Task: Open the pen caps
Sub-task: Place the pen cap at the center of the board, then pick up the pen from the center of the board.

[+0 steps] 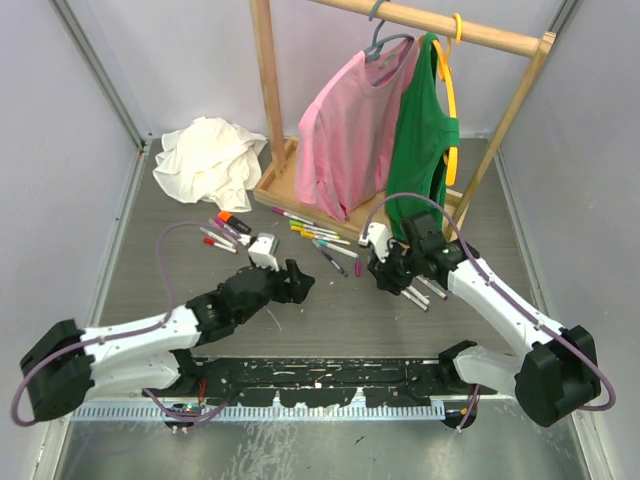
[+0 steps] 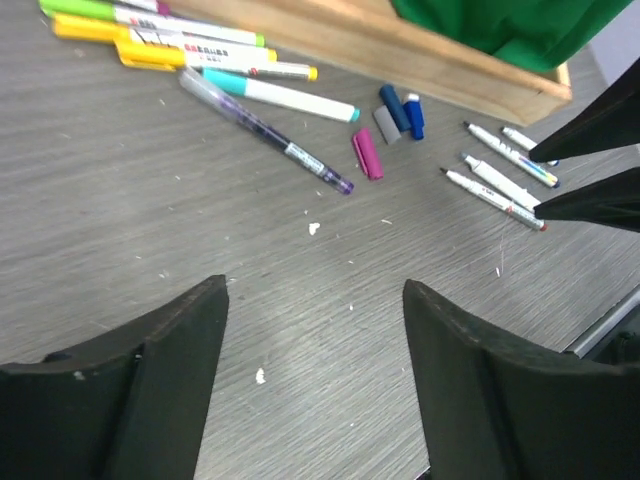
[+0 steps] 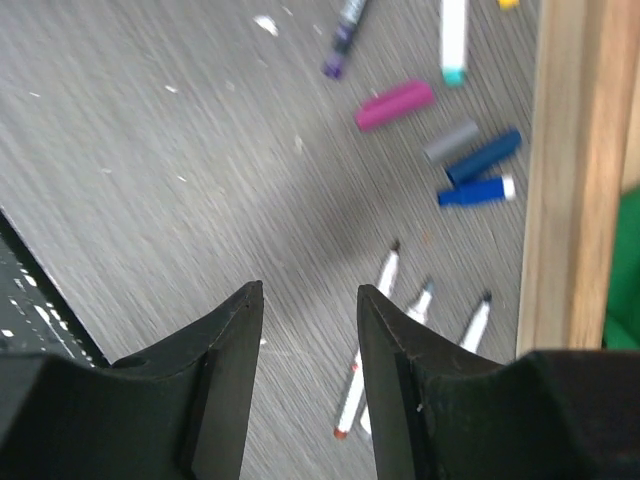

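My left gripper (image 1: 303, 284) is open and empty above bare table; in its wrist view (image 2: 315, 290) the jaws stand wide apart. My right gripper (image 1: 386, 279) is open and empty too (image 3: 310, 290), hovering over three uncapped white pens (image 3: 372, 345) (image 2: 495, 185). Loose pen caps lie near them: a magenta one (image 3: 395, 105) (image 2: 366, 154) (image 1: 357, 268), a grey one (image 3: 451, 141) (image 2: 386, 124) and two blue ones (image 3: 484, 156) (image 2: 395, 106). Several capped pens (image 1: 318, 236) (image 2: 180, 40) lie by the rack base, with more (image 1: 224, 232) farther left.
A wooden clothes rack base (image 1: 272, 186) (image 3: 565, 170) stands at the back with a pink shirt (image 1: 350, 130) and a green shirt (image 1: 425, 130) hanging. A crumpled white cloth (image 1: 208, 160) lies back left. A black strip (image 1: 320, 380) runs along the front edge.
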`<state>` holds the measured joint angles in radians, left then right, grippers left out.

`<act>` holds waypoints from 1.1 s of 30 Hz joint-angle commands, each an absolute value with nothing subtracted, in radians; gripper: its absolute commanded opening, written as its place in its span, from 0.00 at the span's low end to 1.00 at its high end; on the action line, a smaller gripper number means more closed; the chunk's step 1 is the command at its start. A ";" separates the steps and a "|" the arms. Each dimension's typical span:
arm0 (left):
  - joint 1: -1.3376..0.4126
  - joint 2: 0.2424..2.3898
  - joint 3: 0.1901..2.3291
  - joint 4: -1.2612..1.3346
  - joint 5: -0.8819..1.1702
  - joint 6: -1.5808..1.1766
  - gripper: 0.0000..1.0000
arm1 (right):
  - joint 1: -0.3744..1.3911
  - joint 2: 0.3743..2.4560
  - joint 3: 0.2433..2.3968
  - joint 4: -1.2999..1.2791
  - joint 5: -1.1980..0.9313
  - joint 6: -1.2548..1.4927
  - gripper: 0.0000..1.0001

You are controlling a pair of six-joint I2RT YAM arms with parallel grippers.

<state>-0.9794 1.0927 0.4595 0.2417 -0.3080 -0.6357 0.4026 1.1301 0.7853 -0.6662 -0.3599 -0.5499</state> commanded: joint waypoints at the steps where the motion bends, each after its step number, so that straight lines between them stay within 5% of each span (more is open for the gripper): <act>1: -0.973 0.911 0.386 0.249 -0.405 -0.490 0.77 | 0.530 1.146 0.857 -0.590 -0.381 -0.566 0.48; 6: -0.973 0.674 0.271 0.201 -0.501 -0.407 1.00 | 0.641 1.271 0.919 -0.499 -0.359 -0.560 0.50; 16: -0.971 0.379 0.128 0.141 -0.682 -0.360 0.98 | 0.707 1.581 1.116 -0.403 -0.211 -0.364 0.51; 33: -0.971 0.512 0.143 0.187 -0.755 -0.408 0.98 | 0.701 1.752 1.117 -0.264 0.003 -0.072 0.52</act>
<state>-0.9749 0.4877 0.1143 0.1223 -0.7132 -0.4026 0.7044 1.7515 1.0790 -0.3389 -0.0452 -0.1478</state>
